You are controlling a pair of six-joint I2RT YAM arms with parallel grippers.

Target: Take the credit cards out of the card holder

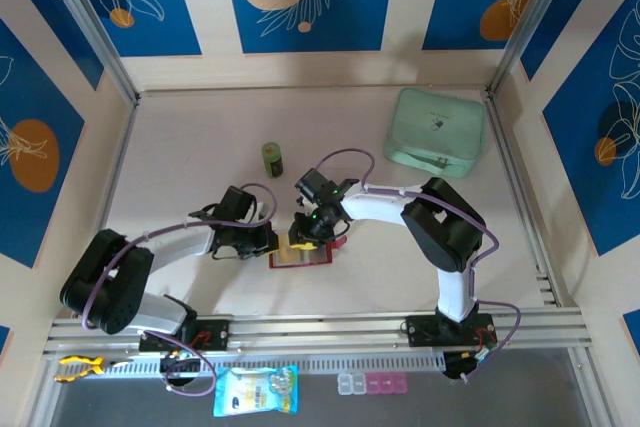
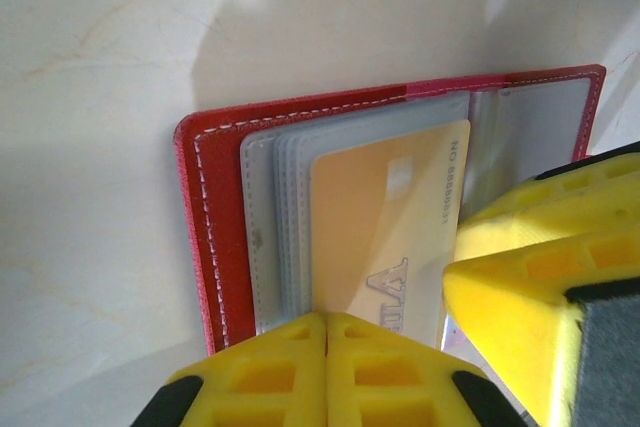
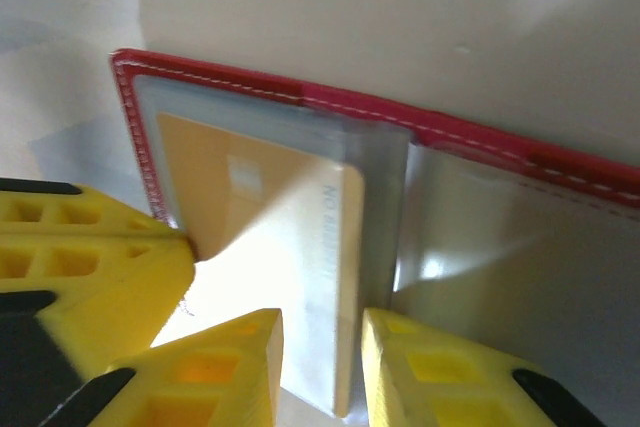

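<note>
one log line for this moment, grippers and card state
stage: card extraction | card holder: open on table | left gripper: shut, pinning holder | right gripper: open astride credit card edge | card: partly in sleeve

Both grippers crowd the card holder (image 1: pixel 300 254), green jar (image 1: pixel 272 158) stands just behind, the table's (image 1: pixel 180 147) far-left looks mostly open.

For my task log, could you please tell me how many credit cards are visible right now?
1. A tan card lies in the open red card holder, partly out of a clear sleeve, between the right claw fingers. Others may be hidden in the sleeves behind it.
</note>
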